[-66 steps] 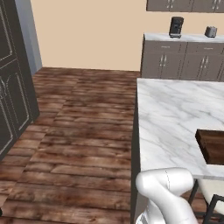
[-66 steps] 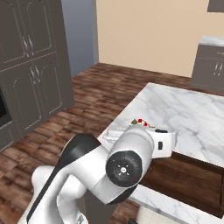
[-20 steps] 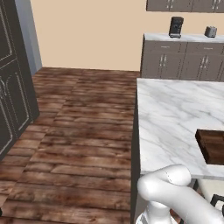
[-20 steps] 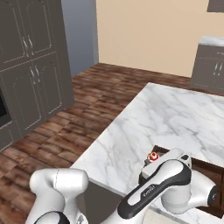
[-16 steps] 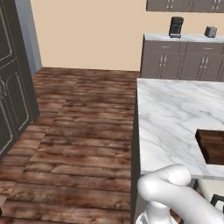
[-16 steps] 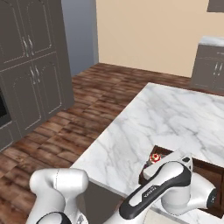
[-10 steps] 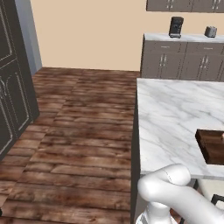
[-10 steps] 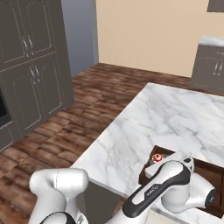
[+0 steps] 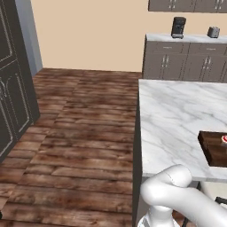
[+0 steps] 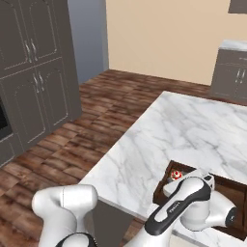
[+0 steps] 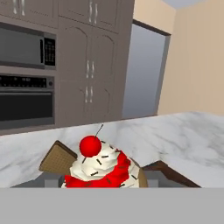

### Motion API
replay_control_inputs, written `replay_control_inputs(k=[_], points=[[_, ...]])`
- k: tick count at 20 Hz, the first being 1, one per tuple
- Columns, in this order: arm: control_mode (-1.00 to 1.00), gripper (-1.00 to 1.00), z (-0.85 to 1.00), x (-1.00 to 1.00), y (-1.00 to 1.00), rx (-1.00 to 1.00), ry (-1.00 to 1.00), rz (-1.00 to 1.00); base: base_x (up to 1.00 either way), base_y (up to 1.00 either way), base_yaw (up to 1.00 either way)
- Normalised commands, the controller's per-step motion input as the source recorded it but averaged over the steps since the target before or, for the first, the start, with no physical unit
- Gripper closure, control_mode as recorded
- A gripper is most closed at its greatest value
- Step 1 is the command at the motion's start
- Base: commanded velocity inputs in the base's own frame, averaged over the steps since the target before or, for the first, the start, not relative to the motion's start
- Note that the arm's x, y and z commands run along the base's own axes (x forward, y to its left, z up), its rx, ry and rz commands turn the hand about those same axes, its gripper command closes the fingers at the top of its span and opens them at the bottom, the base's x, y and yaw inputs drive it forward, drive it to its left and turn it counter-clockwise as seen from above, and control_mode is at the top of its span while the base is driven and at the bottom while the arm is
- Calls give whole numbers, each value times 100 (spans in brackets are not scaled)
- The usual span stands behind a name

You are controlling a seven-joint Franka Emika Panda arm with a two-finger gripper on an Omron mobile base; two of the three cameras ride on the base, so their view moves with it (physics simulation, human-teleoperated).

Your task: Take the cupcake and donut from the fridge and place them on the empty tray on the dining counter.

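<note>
On the marble dining counter point(image 10: 159, 140), over the tray point(image 10: 237, 191), the gripper point(image 11: 105, 186) seems clamped on the light cupcake point(image 11: 99, 168), whose soft frosting smears easily, so the wrapper is the safer hold.

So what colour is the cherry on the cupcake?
Bright red, on pale frosting with dark sprinkles; the cupcake shows best in the hand view.

bare marble dining counter point(image 10: 193, 130) beyond the tray point(image 10: 166, 187)

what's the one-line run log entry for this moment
stage: placing | item: red-sauced cherry-topped cupcake between gripper jaws | over: dark brown wooden tray | on: white marble dining counter
</note>
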Motion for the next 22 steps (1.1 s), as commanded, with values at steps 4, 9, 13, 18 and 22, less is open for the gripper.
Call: replay_control_inputs(k=[4,9,13,18,22], points=[[-100,100,-33,22,-12,0,0,0,0,0,0],[-100,100,-28,23,-15,0,0,0,0,0,0],[-100,100,-24,26,-24,0,0,0,0,0,0],[-100,100,-22,26,-20,0,0,0,0,0,0],[-100,100,-27,20,-22,0,0,0,0,0,0]])
